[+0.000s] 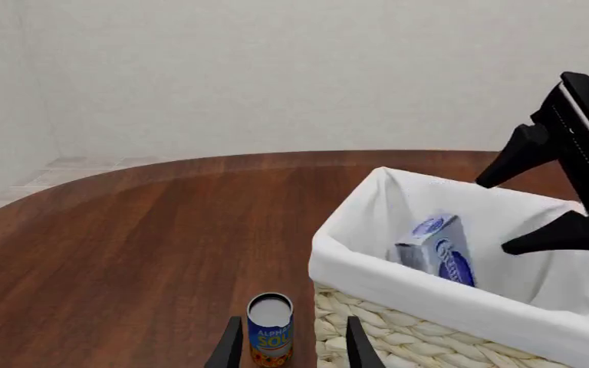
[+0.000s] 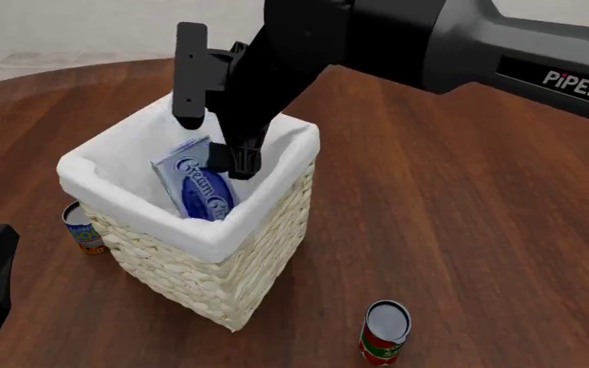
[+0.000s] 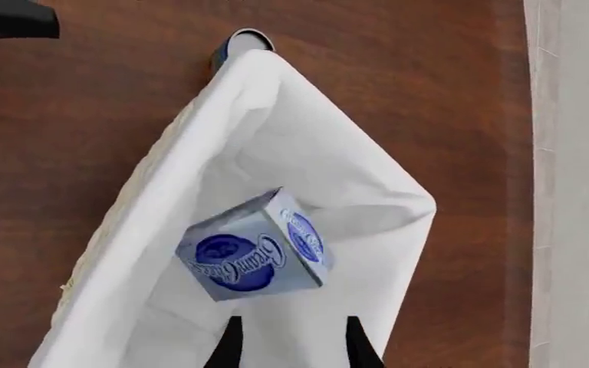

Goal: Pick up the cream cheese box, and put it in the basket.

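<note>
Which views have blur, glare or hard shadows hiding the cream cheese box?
None. Front view: sharp, flat lighting, the right pincer overlaps the cream cheese box. Right wrist view: label crisp, soft shading inside the basket. Left wrist view: no blur or glare.

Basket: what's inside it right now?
Inside the basket lies the cream cheese box, tilted against the white liner. The right gripper hangs open above it, not touching. The basket's floor under the box is hidden.
</note>
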